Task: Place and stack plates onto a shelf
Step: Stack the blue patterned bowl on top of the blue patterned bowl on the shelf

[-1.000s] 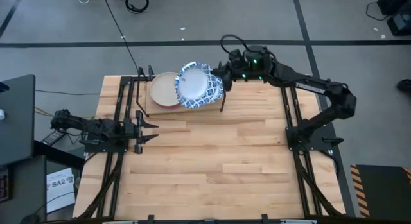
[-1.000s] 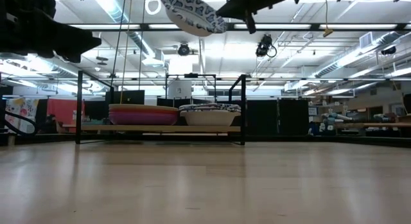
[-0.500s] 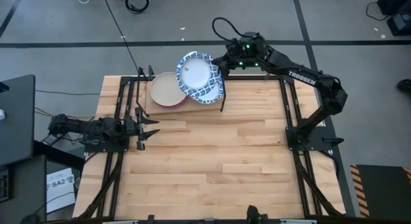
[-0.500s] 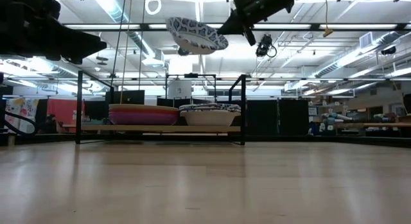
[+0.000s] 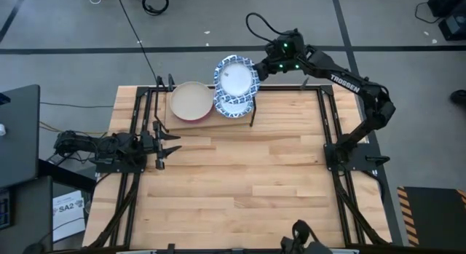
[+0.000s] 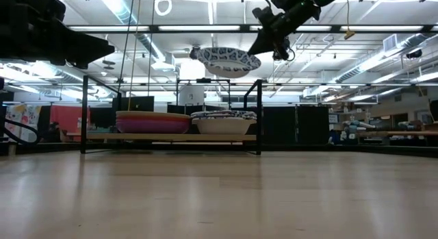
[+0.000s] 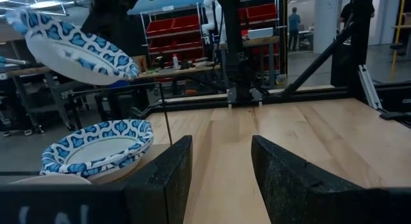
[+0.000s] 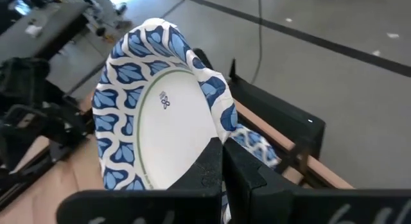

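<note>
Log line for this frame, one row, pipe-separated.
right tool: shut on plate, held in air above right stack | left tool: open, idle at table's left | shelf: two stacks

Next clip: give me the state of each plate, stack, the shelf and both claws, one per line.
Held blue-and-white plate: pinched at its rim, in the air above the shelf.
Blue-and-white stack: resting on the shelf.
Plain stack: resting beside it.
Shelf: holding both stacks.
Right claw: shut on the plate.
Left claw: open, empty.
</note>
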Tool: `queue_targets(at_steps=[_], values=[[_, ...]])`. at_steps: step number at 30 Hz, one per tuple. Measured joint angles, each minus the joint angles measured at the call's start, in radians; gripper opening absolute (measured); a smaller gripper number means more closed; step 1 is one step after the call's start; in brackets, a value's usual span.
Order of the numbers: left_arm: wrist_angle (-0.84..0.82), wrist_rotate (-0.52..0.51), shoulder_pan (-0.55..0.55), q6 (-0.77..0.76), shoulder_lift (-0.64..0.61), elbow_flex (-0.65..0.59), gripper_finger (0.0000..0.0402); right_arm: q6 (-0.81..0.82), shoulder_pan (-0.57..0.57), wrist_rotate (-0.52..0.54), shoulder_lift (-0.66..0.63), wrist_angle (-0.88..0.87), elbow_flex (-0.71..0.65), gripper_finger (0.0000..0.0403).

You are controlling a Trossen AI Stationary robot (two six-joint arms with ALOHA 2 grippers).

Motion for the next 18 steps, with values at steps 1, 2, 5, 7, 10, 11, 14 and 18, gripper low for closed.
queue_targets(at_steps=[1,2,5,7,10,11,14,18], values=[[0.000,0.000,0.000,0.000,0.000,0.000,0.0167,0.000,-0.006,0.002,0.000,-0.008,0.000,0.0007],[0.000,0.000,0.000,-0.001,0.000,0.000,0.0167,0.000,-0.012,0.008,0.000,-0.014,0.000,0.0007],[-0.001,0.000,0.000,-0.005,0.000,0.000,0.0167,0.000,-0.024,0.016,0.000,-0.037,0.000,0.0007],[-0.001,0.001,0.000,-0.005,0.000,0.000,0.0167,0.000,-0.029,0.016,0.000,-0.050,0.000,0.0007],[-0.001,0.001,0.000,-0.005,0.001,0.000,0.0167,0.012,-0.031,0.016,0.000,-0.055,0.000,0.0007],[-0.001,0.001,0.000,-0.006,0.001,0.000,0.0167,0.032,-0.028,0.016,0.000,-0.050,-0.001,0.0007],[-0.001,0.001,0.000,-0.006,0.001,0.000,0.0167,0.083,-0.012,0.020,0.001,-0.021,-0.001,0.0007],[-0.001,0.001,0.000,-0.006,0.001,-0.001,0.0167,0.086,0.028,0.034,0.001,0.003,-0.001,0.0007]])
